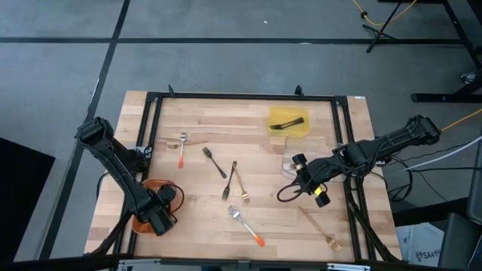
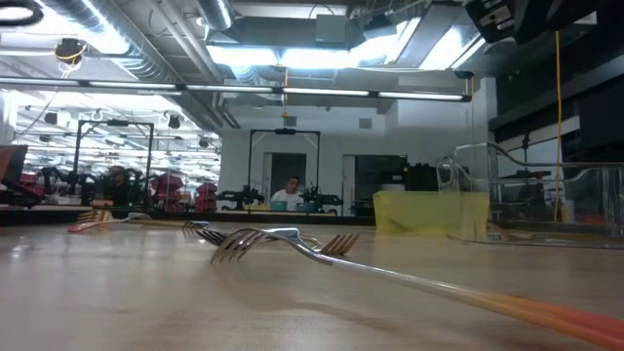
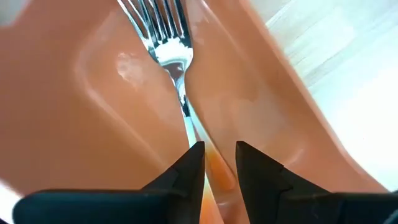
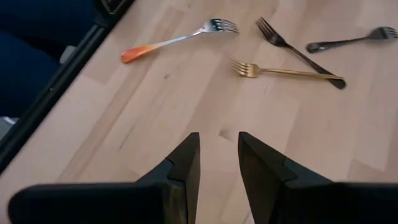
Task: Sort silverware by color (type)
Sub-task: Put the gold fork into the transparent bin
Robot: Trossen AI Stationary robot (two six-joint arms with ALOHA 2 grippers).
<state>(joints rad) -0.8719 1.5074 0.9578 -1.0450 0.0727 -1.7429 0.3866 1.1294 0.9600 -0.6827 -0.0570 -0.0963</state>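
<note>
At the table's near-left corner, the left gripper [image 3: 219,163] hangs over the orange tray [image 1: 140,187] with a narrow gap between its fingers, straddling the orange handle of a silver fork [image 3: 169,46] that lies in the tray; whether the pads touch it cannot be told, and the arm hides most of the tray from above. Across the middle lie two more orange-handled forks [image 1: 181,148] [image 1: 247,226], two dark forks [image 1: 214,161] [image 1: 229,181] and two gold forks [image 1: 240,184]. Farther right, a dark utensil [image 1: 288,123] sits in the yellow tray [image 1: 276,114], the right gripper [image 4: 217,165] hovers slightly parted and empty, a clear tray [image 2: 546,200] is hard to make out, and a gold utensil [image 1: 319,228] lies near the corner.
</note>
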